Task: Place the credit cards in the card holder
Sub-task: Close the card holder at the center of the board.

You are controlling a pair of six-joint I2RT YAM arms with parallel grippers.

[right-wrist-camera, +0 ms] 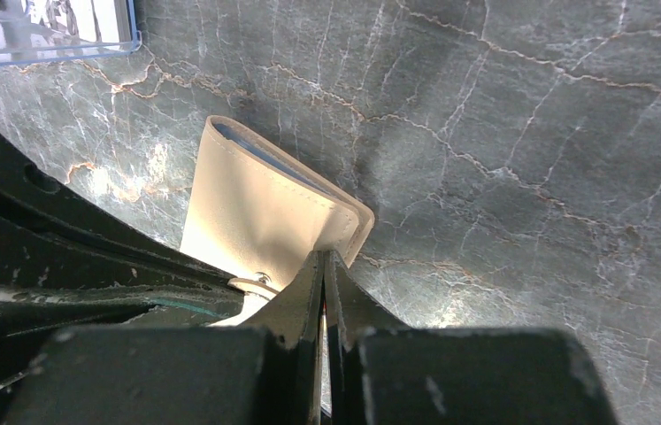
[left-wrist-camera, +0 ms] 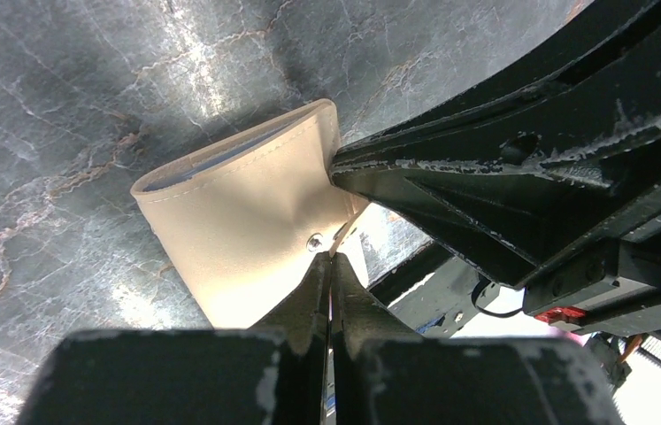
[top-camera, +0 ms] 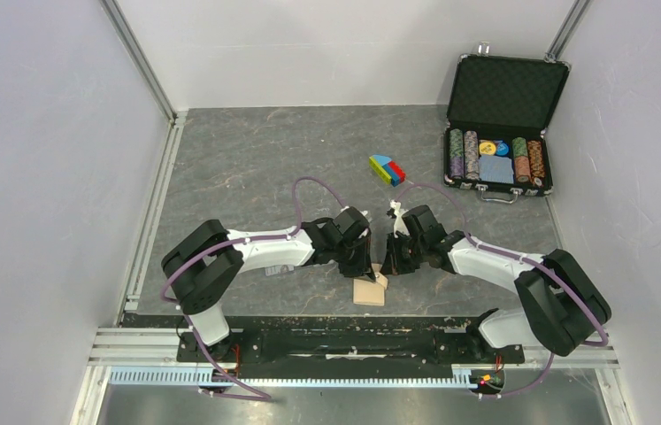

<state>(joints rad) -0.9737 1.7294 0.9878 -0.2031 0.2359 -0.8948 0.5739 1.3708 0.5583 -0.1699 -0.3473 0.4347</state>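
Observation:
The tan card holder (top-camera: 368, 291) lies folded on the dark mat near the front edge, between both arms. In the left wrist view the card holder (left-wrist-camera: 238, 212) shows its outer side and a small metal snap. My left gripper (left-wrist-camera: 334, 258) is shut on its thin snap flap. In the right wrist view the card holder (right-wrist-camera: 256, 208) shows a blue-white inner edge. My right gripper (right-wrist-camera: 325, 255) is shut on its right edge, toward the far end. Both grippers meet over it in the top view, left (top-camera: 364, 264) and right (top-camera: 395, 262). A clear plastic tray lies flat nearby and also shows beside the left arm (top-camera: 279, 269). No credit card is plain to see.
An open black poker-chip case (top-camera: 499, 133) with chips and a blue deck stands at the back right. A small coloured block (top-camera: 387, 169) lies behind the grippers. White walls close in left and right; a metal rail (top-camera: 353, 341) runs along the front edge.

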